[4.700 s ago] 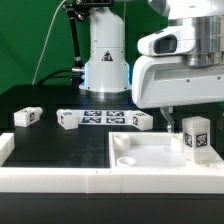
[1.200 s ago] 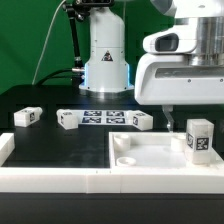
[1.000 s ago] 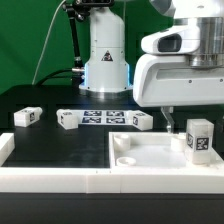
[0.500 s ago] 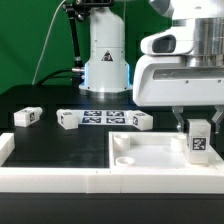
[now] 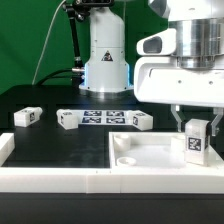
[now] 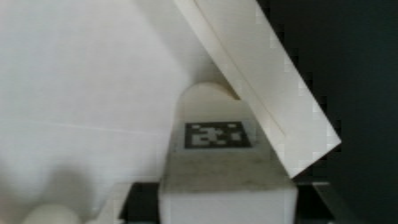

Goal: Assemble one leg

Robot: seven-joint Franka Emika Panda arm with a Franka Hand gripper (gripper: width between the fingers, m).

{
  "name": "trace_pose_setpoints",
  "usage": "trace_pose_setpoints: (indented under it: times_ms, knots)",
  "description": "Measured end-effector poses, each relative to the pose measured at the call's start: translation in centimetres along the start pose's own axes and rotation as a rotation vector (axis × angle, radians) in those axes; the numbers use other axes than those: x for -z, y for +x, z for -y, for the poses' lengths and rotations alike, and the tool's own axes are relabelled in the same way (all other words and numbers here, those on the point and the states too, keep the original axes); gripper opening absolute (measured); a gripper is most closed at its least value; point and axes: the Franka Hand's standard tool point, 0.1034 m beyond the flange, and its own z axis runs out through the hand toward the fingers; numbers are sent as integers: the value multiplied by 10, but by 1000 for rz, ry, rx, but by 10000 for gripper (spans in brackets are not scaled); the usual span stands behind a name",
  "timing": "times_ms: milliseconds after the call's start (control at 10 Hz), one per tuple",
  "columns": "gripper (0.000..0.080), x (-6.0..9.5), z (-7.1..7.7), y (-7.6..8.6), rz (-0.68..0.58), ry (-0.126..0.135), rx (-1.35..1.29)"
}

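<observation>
A leg (image 5: 196,143), a small white post with a black-and-white tag, stands upright on the large white square panel (image 5: 150,153), near its edge at the exterior view's right. My gripper (image 5: 196,127) comes down over it with a finger on each side and is shut on it. In the wrist view the leg (image 6: 221,160) fills the gap between the dark fingers (image 6: 143,203), and my gripper (image 6: 224,206) holds its upper end. The panel's raised rim (image 6: 267,70) runs beside the leg.
Three more legs lie on the black table: one (image 5: 27,116) at the exterior view's left, one (image 5: 67,119) and one (image 5: 141,121) at either end of the marker board (image 5: 100,117). The robot base (image 5: 105,55) stands behind. A white rail (image 5: 50,181) runs along the front.
My gripper has closed, so its fingers now hold the leg. The leg has shifted slightly left and lower.
</observation>
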Motion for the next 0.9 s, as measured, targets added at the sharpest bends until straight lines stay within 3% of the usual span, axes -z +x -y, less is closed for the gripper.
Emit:
trace_pose_setpoints:
  times_ms: [400, 700, 900]
  knots:
    - [291, -1, 0, 2, 4, 1, -446]
    - [291, 0, -3, 5, 27, 0, -575]
    - [331, 0, -2, 4, 27, 0, -532]
